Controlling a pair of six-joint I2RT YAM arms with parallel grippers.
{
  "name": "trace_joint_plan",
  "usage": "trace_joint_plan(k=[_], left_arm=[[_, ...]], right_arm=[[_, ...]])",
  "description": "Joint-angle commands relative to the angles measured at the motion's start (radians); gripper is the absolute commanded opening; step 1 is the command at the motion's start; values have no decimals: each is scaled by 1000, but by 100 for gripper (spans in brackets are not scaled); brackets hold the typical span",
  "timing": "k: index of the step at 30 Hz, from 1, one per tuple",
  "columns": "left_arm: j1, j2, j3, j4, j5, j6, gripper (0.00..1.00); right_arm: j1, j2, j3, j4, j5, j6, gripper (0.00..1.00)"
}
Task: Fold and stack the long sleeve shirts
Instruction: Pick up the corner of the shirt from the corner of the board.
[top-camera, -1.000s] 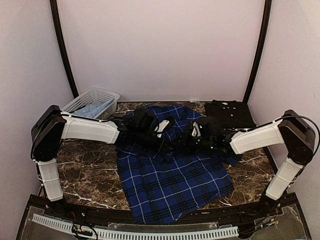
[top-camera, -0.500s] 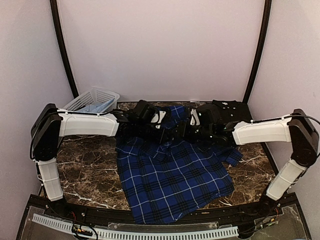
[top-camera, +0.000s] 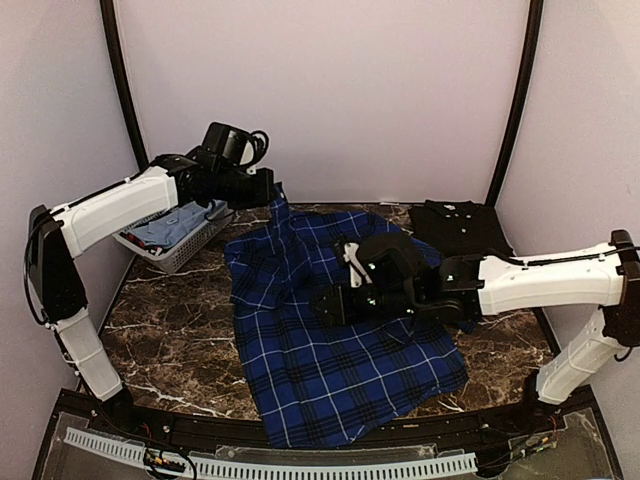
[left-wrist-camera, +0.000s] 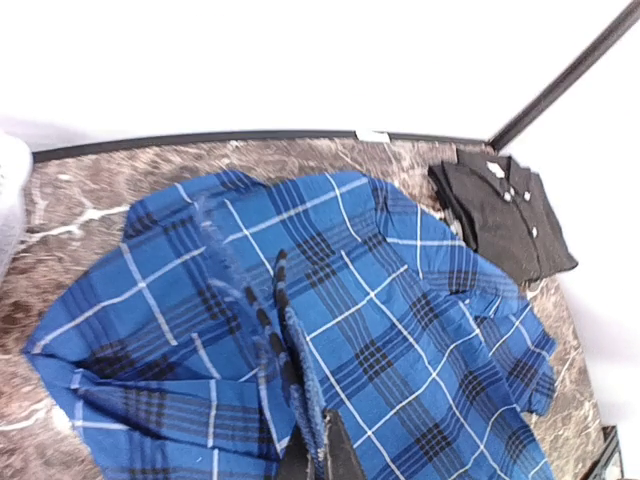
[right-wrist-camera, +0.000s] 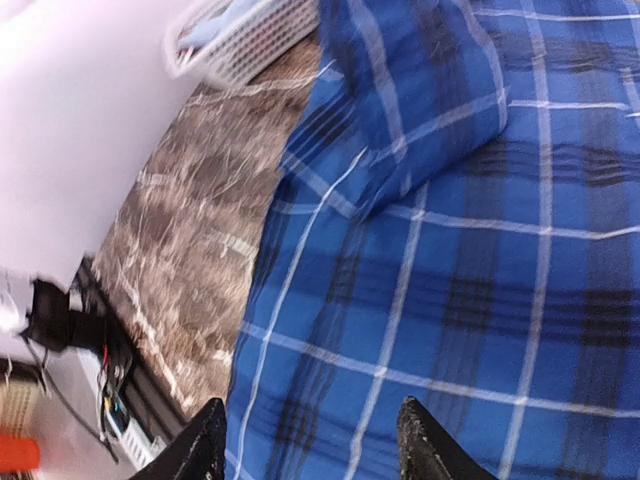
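Pinched at one edge by the lifted left end effector (top-camera: 272, 192), the plaid shirt (top-camera: 340, 370) is seen draped down and spread over the table (top-camera: 170, 330). The right end effector (right-wrist-camera: 310, 425) is held wide over it. The black shirt (top-camera: 460, 228) is seen folded, far right.

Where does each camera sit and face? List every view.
Top external: above, behind the bases, overlooking the marble table; both arms show.
Left wrist: raised, looking down the plaid shirt toward the black shirt; left gripper at bottom.
Right wrist: low over the plaid shirt, facing the white basket; right gripper open.
Shared: all show the plaid shirt.
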Motion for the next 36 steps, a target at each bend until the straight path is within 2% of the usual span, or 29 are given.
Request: trace_joint_plan(k=[1, 8, 14, 21, 29, 36], left_arm=[[66, -104, 63, -151, -65, -19, 0], [143, -119, 213, -259, -37, 23, 0], [156, -137, 199, -271, -15, 26, 0], [172, -162, 189, -288, -5, 26, 0], [196, -175, 188, -291, 7, 33, 0], [211, -174, 187, -288, 21, 35, 0]], right_arm=[[161, 112, 123, -150, 112, 67, 52], [370, 391, 444, -353, 119, 148, 45], [458, 588, 645, -514, 113, 213, 43], [516, 723, 764, -623, 114, 286, 38], [541, 853, 944, -850, 213, 338, 34], [548, 904, 996, -926, 240, 355, 31]])
